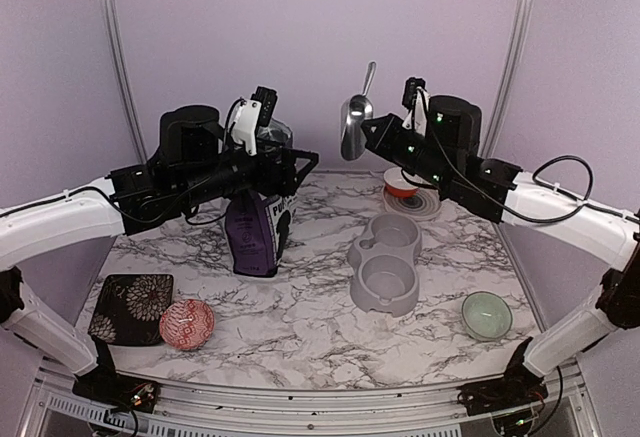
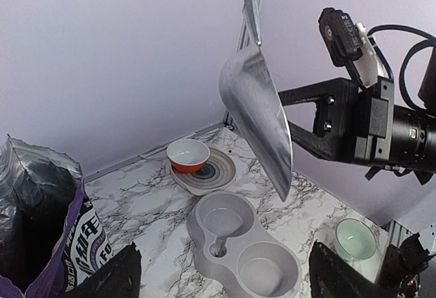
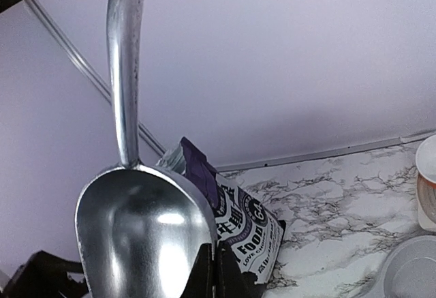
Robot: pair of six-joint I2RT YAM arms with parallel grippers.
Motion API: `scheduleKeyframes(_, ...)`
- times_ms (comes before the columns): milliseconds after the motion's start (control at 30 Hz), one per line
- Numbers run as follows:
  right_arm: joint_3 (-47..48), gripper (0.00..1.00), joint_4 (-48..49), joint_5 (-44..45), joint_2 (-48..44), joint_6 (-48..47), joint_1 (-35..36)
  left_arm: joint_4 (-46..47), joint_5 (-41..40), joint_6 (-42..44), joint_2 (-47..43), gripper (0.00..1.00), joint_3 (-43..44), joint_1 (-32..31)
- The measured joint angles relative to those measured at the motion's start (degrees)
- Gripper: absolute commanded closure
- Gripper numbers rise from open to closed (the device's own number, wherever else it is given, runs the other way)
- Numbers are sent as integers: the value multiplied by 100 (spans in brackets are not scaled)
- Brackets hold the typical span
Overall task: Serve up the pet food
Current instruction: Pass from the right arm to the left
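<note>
- At the left rear of the marble counter [image 1: 310, 327], a purple bag [image 1: 255, 232] stands upright with its top open.
- Left wrist view: the bag mouth shows only a dark interior. No pellet can be made out there.
- Pet food: not discernible in any view. Whether it lies inside the bag cannot be told.
- Left pincer [image 2: 225, 260]: positioned at the bag's top, jaws spread wide, nothing held. One of its fingers [image 2: 109, 277] sits just beside the bag wall.
- Right pincer [image 3: 216, 271]: closed on the rim of a metal scoop [image 1: 352, 132], at the side of the scoop's bowl.
- Scoop attitude: raised in the air, handle pointing up, open end pointing down. Its inner face shows bare shiny metal.
- Scoop position: above the rear of the counter, between the bag and an orange bowl [image 1: 403, 189].
- Grey double-bowl feeder [image 1: 385, 262]: flat on the counter, right of centre. Both wells show bare grey.
- The orange bowl rests on a striped round plate [image 1: 428, 205], just behind the feeder.
- Green bowl [image 1: 487, 315]: near the right front edge, apart from the feeder.
- Red patterned bowl [image 1: 187, 323]: left front, just beside a dark floral square plate [image 1: 130, 307].
</note>
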Motion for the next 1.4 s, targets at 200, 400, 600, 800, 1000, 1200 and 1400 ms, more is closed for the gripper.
scheduleKeyframes(200,887,100,-525,1010,269,935,361,557,131,-129,170,20,-24,-94)
scheduleKeyframes(400,1130,100,-962,1473,398,1556,632,850,149,-125,498,28,17,-188)
scheduleKeyframes(600,1132,100,-1248,1528,520,1845,654,1213,15,-122,710,37,87,-201)
scheduleKeyframes(800,1132,100,-1248,1502,527,1943,669,1589,-136,-170,715,50,87,-201)
scheduleKeyframes(1000,1132,100,-1241,1488,527,2041,741,1888,-380,-122,811,58,87,-201)
scheduleKeyframes(1200,1261,100,-1257,1484,603,2151,826,1998,-551,-52,1032,72,107,-212)
scheduleKeyframes(1400,1399,100,-1318,1523,750,2203,885,2074,-1075,81,1185,98,168,-310)
